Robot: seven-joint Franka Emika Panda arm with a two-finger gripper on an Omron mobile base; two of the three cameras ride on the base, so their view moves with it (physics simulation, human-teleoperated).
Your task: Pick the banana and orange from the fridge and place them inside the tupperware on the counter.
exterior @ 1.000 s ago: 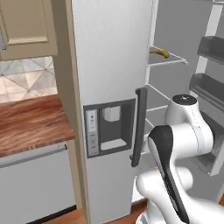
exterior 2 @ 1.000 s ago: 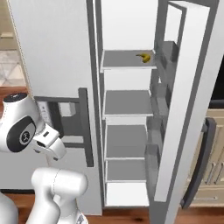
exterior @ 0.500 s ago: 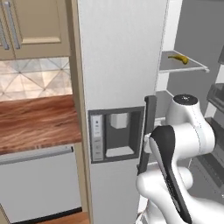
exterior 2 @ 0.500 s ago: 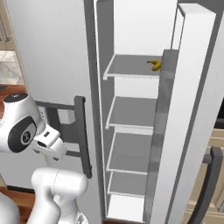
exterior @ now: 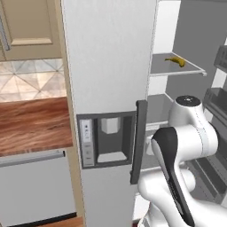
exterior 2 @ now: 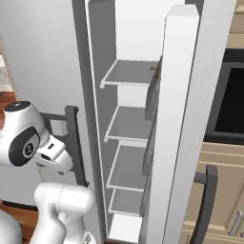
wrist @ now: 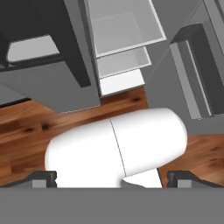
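The fridge (exterior: 111, 57) stands close ahead, its left door shut and its dispenser recess (exterior: 108, 137) facing me. Its right door (exterior 2: 188, 119) is swung open. The banana (exterior: 176, 60) lies on the upper shelf (exterior: 177, 70); only its brown tip (exterior 2: 154, 69) peeks past the door edge in the right base view. My gripper (wrist: 113, 178) is open and holds nothing, its fingertips (wrist: 42, 177) set wide apart; it points down at the floor in front of the fridge. The counter (exterior: 33, 126) lies left of the fridge. The orange and the tupperware are out of view.
Bare shelves (exterior 2: 128, 126) step down inside the fridge. Door bins (exterior: 219, 102) stick out on the open door. A dark oven front (exterior 2: 233, 95) and beige cabinets (exterior 2: 224, 190) sit to the right. Wood plank floor (wrist: 26, 127) lies below the hand.
The whole picture has shifted: the base has driven a little and the open door now hides more of the fridge's inside in the right base view. The arm keeps its folded pose and the gripper stays open.
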